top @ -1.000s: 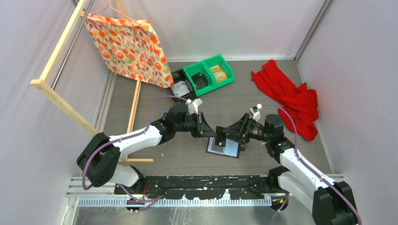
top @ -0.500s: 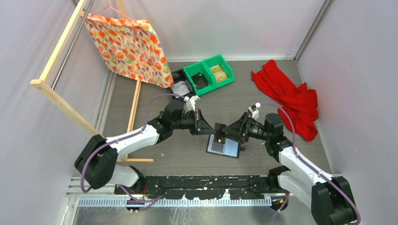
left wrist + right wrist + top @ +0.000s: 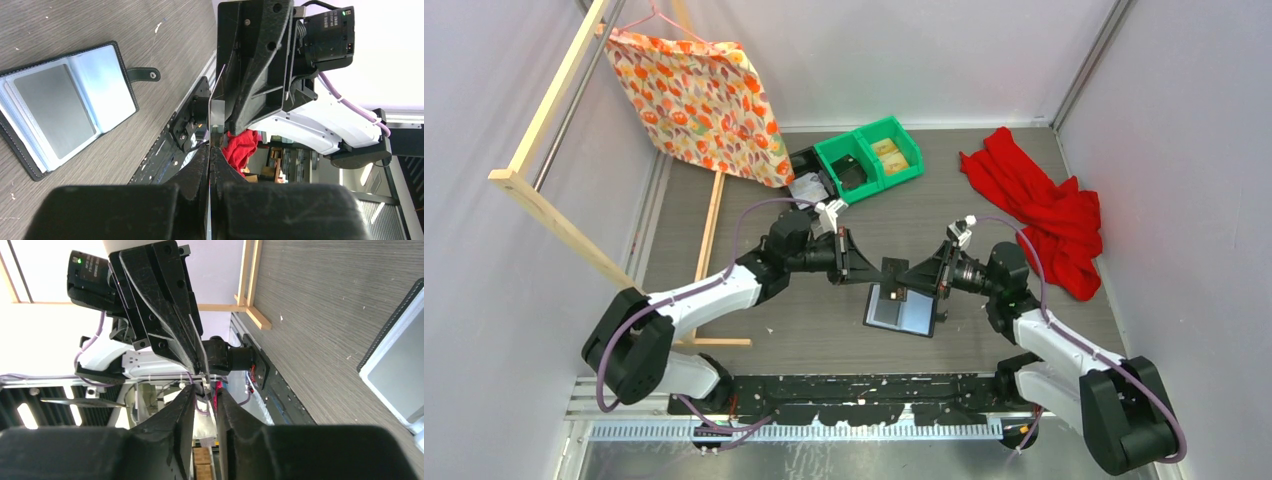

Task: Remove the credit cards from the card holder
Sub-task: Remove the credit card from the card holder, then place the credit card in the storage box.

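Observation:
The card holder [image 3: 904,314] lies open on the table below both grippers; it also shows in the left wrist view [image 3: 107,82] and the right wrist view [image 3: 400,347]. A grey credit card [image 3: 52,110] sits in its left sleeve. My left gripper [image 3: 876,272] is shut on another credit card [image 3: 892,269], held in the air and seen edge-on in the left wrist view [image 3: 216,85]. My right gripper [image 3: 910,276] faces it at the card's other end, jaws a little apart. In the right wrist view [image 3: 206,390] the card's thin edge shows at the fingertips.
Two green bins [image 3: 871,157] and a black bin [image 3: 808,172] stand at the back. A red cloth [image 3: 1044,205] lies at the right. A patterned cloth [image 3: 699,95] hangs on a wooden frame [image 3: 544,215] at the left.
The card has risen slightly above the card holder, still between the two grippers. The left gripper has lifted it slightly; the right gripper has lifted slightly.

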### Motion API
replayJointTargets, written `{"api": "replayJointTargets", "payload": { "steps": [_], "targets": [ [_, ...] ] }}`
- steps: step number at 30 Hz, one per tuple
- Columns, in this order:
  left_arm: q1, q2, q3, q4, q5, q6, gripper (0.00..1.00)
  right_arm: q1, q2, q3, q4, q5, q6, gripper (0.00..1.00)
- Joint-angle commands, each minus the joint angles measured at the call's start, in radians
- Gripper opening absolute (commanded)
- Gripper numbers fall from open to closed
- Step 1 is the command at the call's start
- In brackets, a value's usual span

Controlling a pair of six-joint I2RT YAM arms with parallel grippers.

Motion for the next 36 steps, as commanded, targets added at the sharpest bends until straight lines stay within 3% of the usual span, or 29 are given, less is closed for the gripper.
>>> {"api": "replayJointTargets", "payload": {
  "steps": [1, 5, 8, 14, 17, 21, 23, 30, 36],
  "targets": [
    [0.013, -0.043, -0.013, 0.05, 0.035, -0.012, 0.0, -0.006, 0.031, 0.001, 0.118, -0.032, 0.036, 0.2],
    [0.018, -0.042, -0.009, 0.048, 0.039, -0.01, 0.01, -0.006, 0.049, -0.002, 0.117, -0.029, 0.03, 0.02],
    [0.035, -0.058, 0.03, -0.086, 0.014, 0.039, 0.01, -0.006, 0.035, 0.026, -0.027, -0.001, -0.049, 0.01],
    [0.112, -0.208, 0.208, -0.632, -0.172, 0.282, 0.41, -0.012, -0.036, 0.108, -0.334, 0.194, -0.174, 0.01],
    [0.136, -0.291, 0.3, -0.841, -0.305, 0.359, 0.43, -0.007, -0.01, 0.194, -0.415, 0.3, -0.178, 0.01],
    [0.137, -0.414, 0.348, -0.973, -0.479, 0.372, 0.42, 0.081, 0.067, 0.382, -0.561, 0.627, -0.204, 0.01],
    [0.137, -0.468, 0.344, -0.992, -0.528, 0.36, 0.43, 0.131, 0.145, 0.484, -0.597, 0.79, -0.18, 0.01],
    [0.138, -0.563, 0.307, -1.039, -0.597, 0.323, 0.43, 0.212, 0.571, 0.856, -0.548, 1.108, -0.084, 0.01],
    [0.137, -0.613, 0.304, -1.087, -0.619, 0.322, 0.42, 0.219, 0.924, 1.273, -0.703, 1.201, -0.06, 0.01]
  ]
}}
